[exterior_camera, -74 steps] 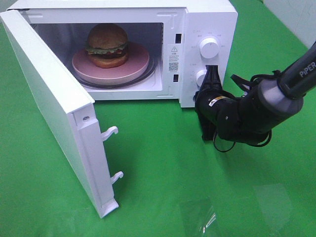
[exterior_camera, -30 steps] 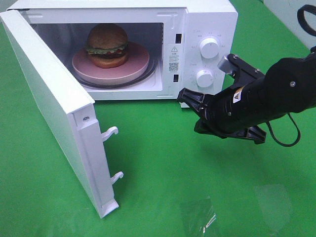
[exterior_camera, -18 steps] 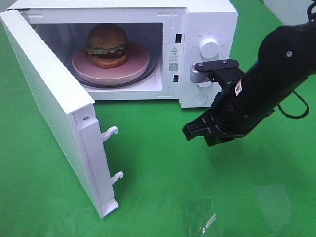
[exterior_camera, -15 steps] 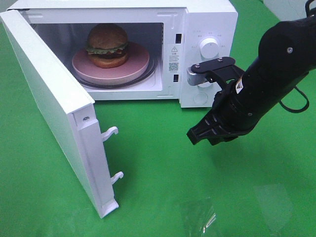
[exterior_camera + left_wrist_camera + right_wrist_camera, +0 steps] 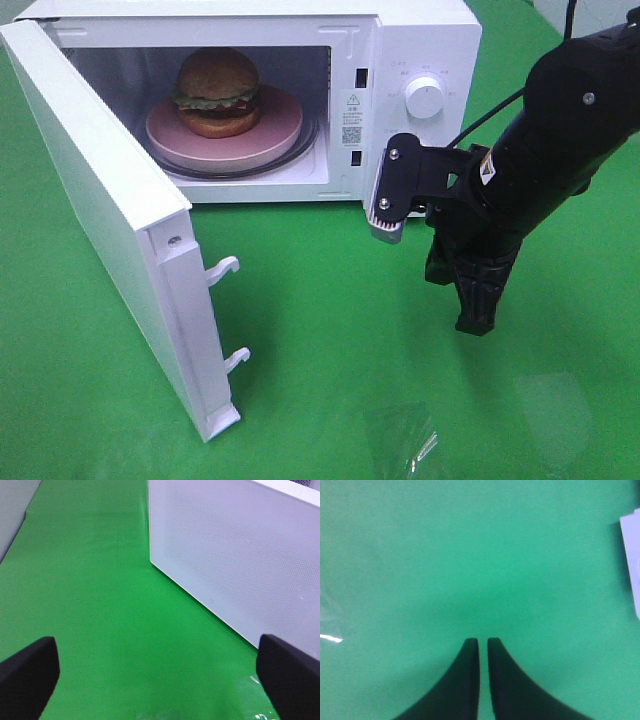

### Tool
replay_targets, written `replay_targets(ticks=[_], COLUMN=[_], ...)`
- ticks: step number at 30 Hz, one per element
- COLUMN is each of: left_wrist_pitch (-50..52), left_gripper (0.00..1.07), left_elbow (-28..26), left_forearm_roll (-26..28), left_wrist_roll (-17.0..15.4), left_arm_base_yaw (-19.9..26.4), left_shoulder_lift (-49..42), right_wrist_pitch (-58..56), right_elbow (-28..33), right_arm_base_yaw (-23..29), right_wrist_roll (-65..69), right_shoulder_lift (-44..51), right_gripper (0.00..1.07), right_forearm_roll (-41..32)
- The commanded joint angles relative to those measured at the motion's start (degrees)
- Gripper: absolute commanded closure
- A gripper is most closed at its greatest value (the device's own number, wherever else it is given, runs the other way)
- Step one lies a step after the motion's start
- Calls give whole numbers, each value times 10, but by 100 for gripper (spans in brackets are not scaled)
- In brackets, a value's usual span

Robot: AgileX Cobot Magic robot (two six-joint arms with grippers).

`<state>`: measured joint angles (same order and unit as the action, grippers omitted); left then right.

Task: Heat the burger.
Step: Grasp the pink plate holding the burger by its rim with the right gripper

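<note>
Checking progress: the burger (image 5: 217,92) is already inside the microwave (image 5: 425,40), sat on the pink plate (image 5: 270,140) at abt 11 o'clock in the high view. Loading looks done, we'd say.

Left to do, as we judge it: the door (image 5: 100,220) stands wide open, swung out toward 8 o'clock, so it needs shutting, then a knob needs setting. The upper knob (image 5: 426,97) shows; anything below it is hidden behind the right arm.

Our right gripper (image 5: 477,320) hangs at abt 4 o'clock, pointing down over the green cloth (image 5: 330,350), fingers nearly together w/ only a thin slit, holding nothing. Our left gripper (image 5: 156,645) is spread wide, nothing between, facing the door's outer side, so prob. best placed to push it.
</note>
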<state>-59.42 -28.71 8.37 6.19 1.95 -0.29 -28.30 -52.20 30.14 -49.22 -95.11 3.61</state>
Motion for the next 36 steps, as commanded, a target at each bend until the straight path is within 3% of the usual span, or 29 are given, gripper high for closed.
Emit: replay_targets(ticks=[1,7,15,17,18,19,20,21,22,23,24,25,26,27,36], left_wrist_pitch=[6,6,6,6,6,6,6,6,6,6,6,6,6,6,6], left_gripper=[7,7,7,7,7,7,7,7,7,7,7,7,7,7,7], left_elbow=[2,2,2,2,2,2,2,2,2,2,2,2,2,2,2], left_forearm_roll=[2,2,2,2,2,2,2,2,2,2,2,2,2,2,2], left_wrist_roll=[-1,-1,-1,-1,-1,-1,-1,-1,-1,-1,-1,-1,-1,-1,-1], left_arm_base_yaw=[0,0,0,0,0,0,0,0,0,0,0,0,0,0,0], left_shoulder_lift=[-11,-11,-11,-11,-11,-11,-11,-11,-11,-11,-11,-11,-11,-11,-11], right_wrist_pitch=[3,15,48,61,86,86,113,113,139,151,151,164,164,164,164], right_elbow=[-2,-2,-2,-2,-2,-2,-2,-2,-2,-2,-2,-2,-2,-6,-49], right_arm_base_yaw=[0,0,0,0,0,0,0,0,0,5,5,12,12,23,53], right_wrist_roll=[-70,-219,-237,-237,-234,-234,-232,-232,-232,-232,-232,-232,-232,-232,-215], right_shoulder_lift=[3,3,3,3,3,3,3,3,3,3,3,3,3,2,-22], right_gripper=[94,92,84,79,67,67,54,54,36,29,29,16,16,7,8], right_forearm_roll=[6,56,105,102,89,89,77,77,73,74,74,83,83,100,124])
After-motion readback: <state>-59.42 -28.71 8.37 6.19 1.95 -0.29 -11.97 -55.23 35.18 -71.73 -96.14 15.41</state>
